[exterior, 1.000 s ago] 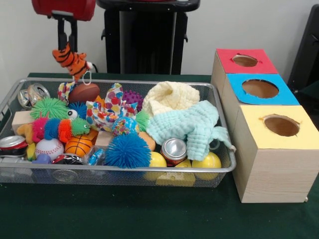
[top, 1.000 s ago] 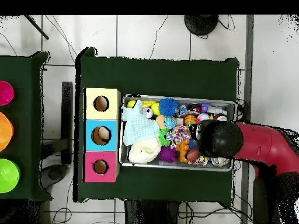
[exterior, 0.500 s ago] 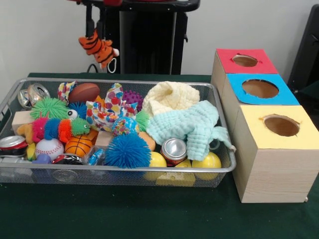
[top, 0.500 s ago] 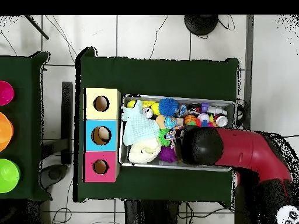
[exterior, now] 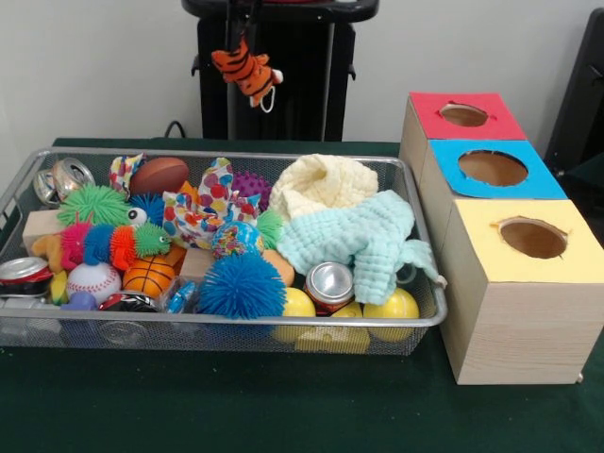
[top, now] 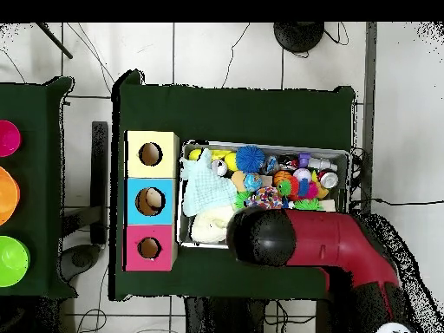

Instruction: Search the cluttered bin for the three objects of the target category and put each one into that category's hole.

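Observation:
My gripper (exterior: pixel 241 33) hangs at the top edge of the front view, shut on a small orange and black striped tiger plush (exterior: pixel 247 74) with a key ring. It holds the plush high above the far rim of the wire mesh bin (exterior: pixel 226 323), over its middle. In the overhead view the red arm's black head (top: pixel 260 237) hides the gripper and plush, over the bin's (top: pixel 260 144) far rim. Three wooden boxes with holes stand beside the bin: red top (exterior: pixel 465 115), blue top (exterior: pixel 493 168), yellow top (exterior: pixel 531 238).
The bin holds a mint cloth (exterior: pixel 363 236), a cream cloth (exterior: pixel 324 184), a blue spiky ball (exterior: pixel 242 285), cans (exterior: pixel 329 283), yellow balls (exterior: pixel 394 305), a baseball (exterior: pixel 92 279) and a colourful caterpillar (exterior: pixel 106 243). The black pedestal (exterior: pixel 278 66) stands behind.
The gripper has carried the tiger plush rightwards in the front view, from above the bin's left end to above its middle, toward the boxes, and slightly higher.

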Robot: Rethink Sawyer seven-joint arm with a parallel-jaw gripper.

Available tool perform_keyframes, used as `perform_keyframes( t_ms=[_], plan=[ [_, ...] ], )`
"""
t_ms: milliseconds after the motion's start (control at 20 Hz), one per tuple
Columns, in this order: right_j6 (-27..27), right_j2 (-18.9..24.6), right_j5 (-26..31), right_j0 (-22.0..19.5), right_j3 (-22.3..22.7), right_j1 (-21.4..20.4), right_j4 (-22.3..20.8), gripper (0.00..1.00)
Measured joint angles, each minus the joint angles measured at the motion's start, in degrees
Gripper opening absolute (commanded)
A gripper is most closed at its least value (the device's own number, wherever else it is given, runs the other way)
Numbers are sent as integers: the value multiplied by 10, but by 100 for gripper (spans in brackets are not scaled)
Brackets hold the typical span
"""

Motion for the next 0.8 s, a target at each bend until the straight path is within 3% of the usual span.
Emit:
perform_keyframes(
  t_ms=[500, 800],
  plan=[
    [0, -8, -7, 44, 55, -27, 5, 0],
    [0, -25, -49, 83, 78, -20, 6, 0]
  ],
)
